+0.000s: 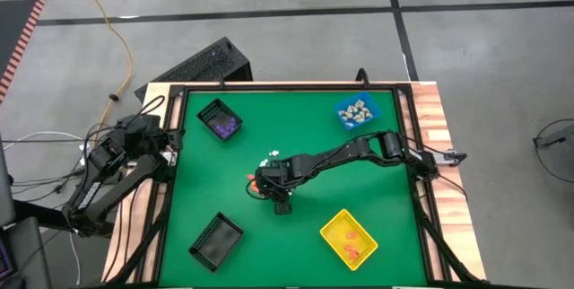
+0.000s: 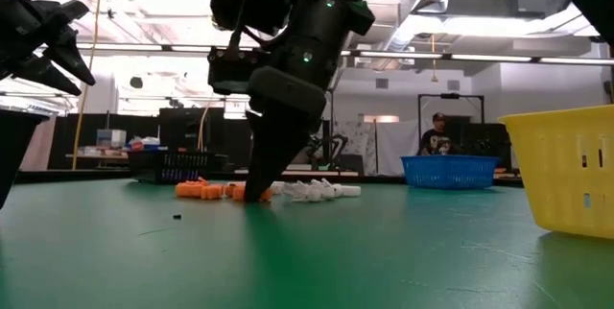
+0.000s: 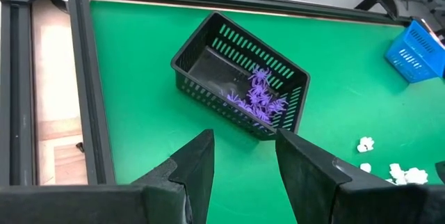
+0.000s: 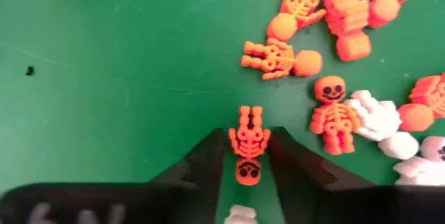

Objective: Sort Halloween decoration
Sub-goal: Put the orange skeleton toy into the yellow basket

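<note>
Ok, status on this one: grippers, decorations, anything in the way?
Right gripper down at the pile, fingers either side of an orange skeleton on the mat. Left gripper open, idle near the black bin. Nothing blocking.

The right arm reaches from the table's three o'clock edge toward its centre, wrist bent down, right gripper (image 4: pixel 248 156) at the mat with its fingers (image 4: pixel 208 161) closing on a small orange skeleton (image 4: pixel 248 147). The left arm waits folded at nine o'clock, off the table, left gripper (image 3: pixel 243 156) parted and empty.
</note>
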Tool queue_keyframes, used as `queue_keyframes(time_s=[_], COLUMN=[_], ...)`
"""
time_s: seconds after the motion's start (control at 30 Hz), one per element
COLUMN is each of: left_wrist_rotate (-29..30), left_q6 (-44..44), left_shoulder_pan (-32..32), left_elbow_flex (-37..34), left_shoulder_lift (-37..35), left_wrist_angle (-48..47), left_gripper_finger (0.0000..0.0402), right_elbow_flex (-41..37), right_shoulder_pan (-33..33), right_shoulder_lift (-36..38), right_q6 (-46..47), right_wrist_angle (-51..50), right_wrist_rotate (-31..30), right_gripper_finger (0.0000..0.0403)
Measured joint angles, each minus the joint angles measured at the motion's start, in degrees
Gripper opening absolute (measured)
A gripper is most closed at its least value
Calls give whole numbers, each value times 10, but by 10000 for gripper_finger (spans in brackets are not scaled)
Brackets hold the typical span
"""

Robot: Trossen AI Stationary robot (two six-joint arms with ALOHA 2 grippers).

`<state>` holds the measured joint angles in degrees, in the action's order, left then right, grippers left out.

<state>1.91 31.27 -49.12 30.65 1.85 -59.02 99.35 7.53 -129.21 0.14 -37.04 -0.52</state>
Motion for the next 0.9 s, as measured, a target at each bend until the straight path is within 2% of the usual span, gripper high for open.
queue_keyframes(time_s=[0.17, 0.2, 0.4, 0.57, 0.73, 0.9], left_wrist_rotate=[0, 0, 0, 0, 0, 0], left_q6=[0, 0, 0, 0, 0, 0], left_shoulder_pan=[0, 0, 0, 0, 0, 0], left_elbow_flex=[0, 0, 0, 0, 0, 0], left_shoulder_lift=[0, 0, 0, 0, 0, 0], left_wrist_angle=[0, 0, 0, 0, 0, 0], left_gripper_finger=[143, 143, 143, 143, 143, 143], right_elbow_flex=[1, 5, 35, 59, 59, 60], right_shoulder_pan=[0, 0, 3, 8, 37, 86], right_shoulder_lift=[5, 5, 26, 93, 169, 233], right_q6=[19, 22, 20, 32, 98, 205], right_wrist_angle=[-4, -9, -54, -128, -229, -354], right_wrist_rotate=[-12, -10, 1, 6, 18, 19], right_gripper_finger=[46, 38, 38, 38, 38, 38])
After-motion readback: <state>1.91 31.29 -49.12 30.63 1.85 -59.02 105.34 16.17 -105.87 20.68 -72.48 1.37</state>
